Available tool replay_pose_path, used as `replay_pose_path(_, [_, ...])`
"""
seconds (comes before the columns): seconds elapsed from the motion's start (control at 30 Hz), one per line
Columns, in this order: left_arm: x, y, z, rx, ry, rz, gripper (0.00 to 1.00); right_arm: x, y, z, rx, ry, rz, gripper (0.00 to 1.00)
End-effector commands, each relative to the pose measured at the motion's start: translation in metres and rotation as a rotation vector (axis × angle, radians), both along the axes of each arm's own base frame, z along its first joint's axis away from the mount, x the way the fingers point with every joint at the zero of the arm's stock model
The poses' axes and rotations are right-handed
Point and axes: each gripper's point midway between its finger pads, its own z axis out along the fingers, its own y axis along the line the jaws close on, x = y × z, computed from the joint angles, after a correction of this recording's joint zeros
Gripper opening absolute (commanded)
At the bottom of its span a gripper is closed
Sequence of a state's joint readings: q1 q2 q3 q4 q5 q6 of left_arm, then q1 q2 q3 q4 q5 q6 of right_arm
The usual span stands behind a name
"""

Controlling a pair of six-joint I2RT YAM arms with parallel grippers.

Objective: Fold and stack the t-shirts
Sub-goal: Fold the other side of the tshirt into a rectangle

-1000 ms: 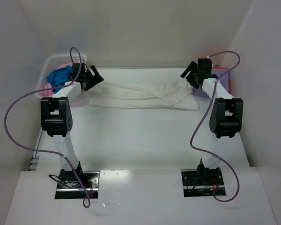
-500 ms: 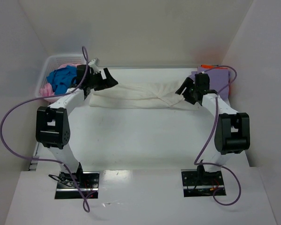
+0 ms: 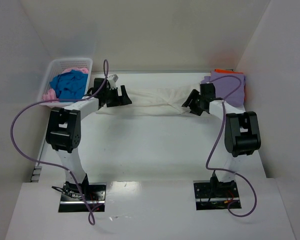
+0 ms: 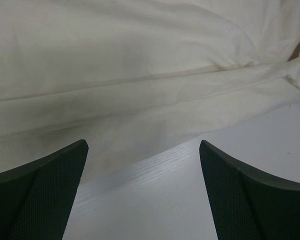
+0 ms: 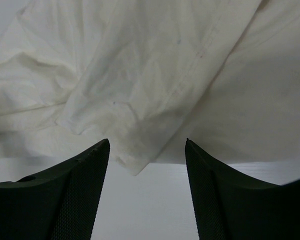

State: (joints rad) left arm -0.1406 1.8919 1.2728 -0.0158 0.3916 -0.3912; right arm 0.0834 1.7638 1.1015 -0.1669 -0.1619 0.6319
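A cream-white t-shirt (image 3: 155, 99) lies folded into a long strip across the far part of the table. My left gripper (image 3: 122, 96) is low at its left end and open, with bare table between the fingers and the shirt's near edge (image 4: 140, 75) just ahead of the gripper (image 4: 143, 145). At the strip's right end my right gripper (image 3: 190, 105) is open too, and a loose corner of the shirt (image 5: 155, 65) points in between the tips of the gripper (image 5: 146, 141) without being pinched. Blue (image 3: 69, 85) and pink (image 3: 49, 94) shirts fill the basket. A lavender shirt (image 3: 231, 86) lies on an orange one (image 3: 223, 71) at the far right.
The white lattice basket (image 3: 60, 64) stands at the far left corner against the wall. White walls close in the table at the back and on both sides. Purple cables loop from both arms.
Both grippers have swung inward and down to the cream shirt, the left away from the basket, the right away from the lavender shirt. The left jaws have widened and the right jaws have narrowed a little.
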Motion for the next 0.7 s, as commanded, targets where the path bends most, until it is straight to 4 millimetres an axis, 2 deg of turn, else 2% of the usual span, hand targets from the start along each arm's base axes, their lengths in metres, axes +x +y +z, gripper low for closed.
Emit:
replay_pose_path(0.0, [0.013, 0.005, -0.002, 0.033, -0.035, -0.003, 1.0, 0.016, 0.007, 0.009, -0.003, -0.047, 0.005, 0.66])
replay_pose_path(0.13, [0.019, 0.004, -0.013, 0.034, -0.027, -0.003, 1.0, 0.015, 0.008, 0.003, -0.003, -0.047, -0.016, 0.65])
replay_pose_path(0.17, [0.022, 0.004, -0.009, 0.032, -0.038, -0.003, 1.0, 0.014, 0.008, -0.001, -0.005, -0.038, -0.016, 0.63])
replay_pose_path(0.23, [0.021, 0.004, -0.019, 0.035, -0.018, -0.003, 1.0, 0.017, 0.007, 0.001, -0.004, -0.046, -0.029, 0.61])
replay_pose_path(0.3, [0.024, 0.004, -0.018, 0.035, -0.017, -0.003, 1.0, 0.022, 0.007, 0.006, -0.001, -0.068, -0.029, 0.55])
replay_pose_path(0.33, [0.024, 0.004, -0.023, 0.036, -0.006, -0.003, 1.0, 0.022, 0.008, 0.001, 0.004, -0.055, -0.035, 0.51])
replay_pose_path(0.37, [0.024, 0.004, -0.023, 0.036, -0.006, -0.003, 1.0, 0.026, 0.008, 0.006, 0.005, -0.068, -0.036, 0.43])
replay_pose_path(0.43, [0.025, 0.005, -0.027, 0.044, 0.004, 0.004, 1.0, 0.034, 0.009, 0.001, 0.004, -0.061, -0.036, 0.34])
replay_pose_path(0.47, [0.025, 0.005, -0.027, 0.044, 0.004, 0.004, 1.0, 0.031, 0.009, -0.006, 0.002, -0.041, -0.036, 0.3])
replay_pose_path(0.5, [0.025, 0.005, -0.027, 0.044, 0.004, 0.004, 1.0, 0.038, 0.009, 0.0, 0.004, -0.056, -0.036, 0.23])
replay_pose_path(0.53, [0.026, 0.006, -0.027, 0.05, 0.003, 0.01, 1.0, 0.037, 0.009, -0.007, 0.002, -0.041, -0.036, 0.19])
replay_pose_path(0.6, [0.026, 0.007, -0.027, 0.056, -0.001, 0.005, 1.0, 0.046, 0.01, 0.0, 0.005, -0.062, -0.036, 0.09])
replay_pose_path(0.67, [0.024, 0.007, -0.029, 0.057, 0.008, 0.005, 1.0, 0.05, 0.009, 0.001, -0.003, -0.063, -0.043, 0.07])
